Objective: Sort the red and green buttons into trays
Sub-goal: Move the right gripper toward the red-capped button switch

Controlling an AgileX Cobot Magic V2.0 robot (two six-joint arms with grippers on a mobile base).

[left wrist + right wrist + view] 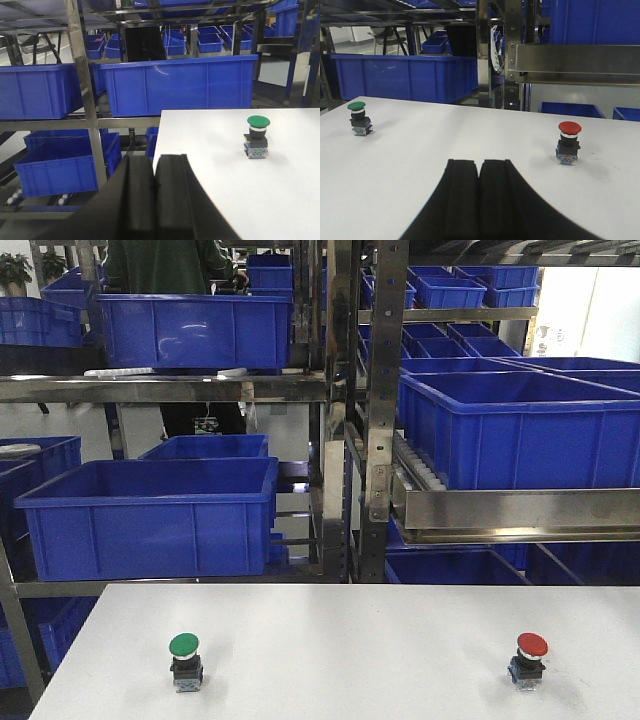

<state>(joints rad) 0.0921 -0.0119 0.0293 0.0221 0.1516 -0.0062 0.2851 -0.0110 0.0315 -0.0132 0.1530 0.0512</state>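
Observation:
The green button (185, 660) stands upright on the white table (350, 650) at the front left; the left wrist view shows the same green button (257, 136) ahead and to the right of my left gripper (155, 160), which is shut and empty. Over at the front right stands the red button (529, 657). In the right wrist view the red button (568, 142) is ahead and to the right of my right gripper (479, 164), shut on nothing, with the green button (358, 118) far left. No trays are in view on the table.
Beyond the table's far edge stand steel racks (370, 410) loaded with deep blue crates (150, 515). Another large blue crate (520, 425) rests on the right rack. A person in dark clothes (170, 270) stands behind the upper left shelf.

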